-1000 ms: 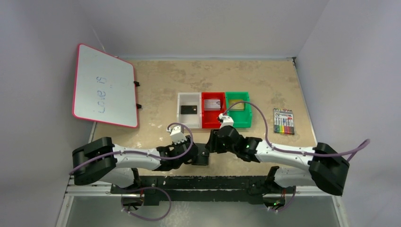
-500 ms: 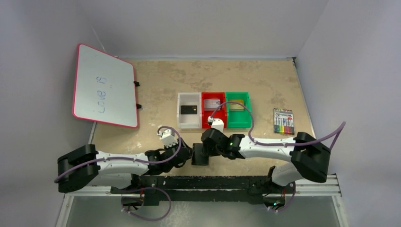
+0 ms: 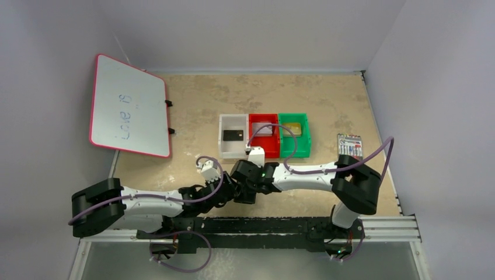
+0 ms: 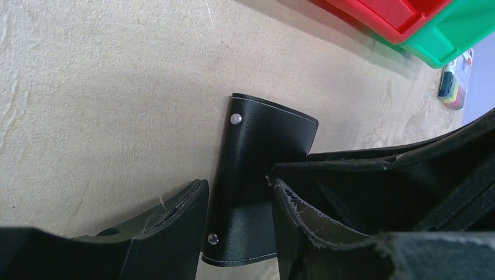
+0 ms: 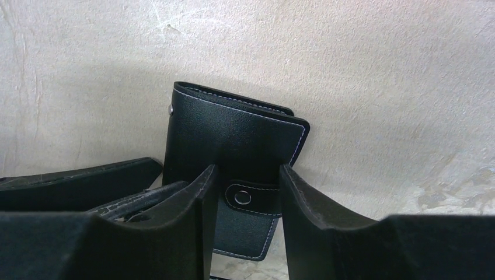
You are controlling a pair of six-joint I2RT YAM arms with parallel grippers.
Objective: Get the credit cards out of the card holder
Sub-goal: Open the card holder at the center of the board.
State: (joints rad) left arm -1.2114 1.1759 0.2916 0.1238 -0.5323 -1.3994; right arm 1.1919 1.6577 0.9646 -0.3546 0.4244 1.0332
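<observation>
The card holder (image 5: pixel 233 134) is sitting closed on the desk (image 5: pixel 379 70), strap tab (image 5: pixel 251 198) snapped. The right claw (image 5: pixel 246 172) is straddling that tab and the left claw (image 4: pixel 236 182) is flanking the holder, both half spread; whether either is pinching, I cannot tell. Closing evenly is probably keeping it from dragging. Only the top view is showing the credit cards (image 3: pixel 233 135) sitting in the bins (image 3: pixel 233 155).
</observation>
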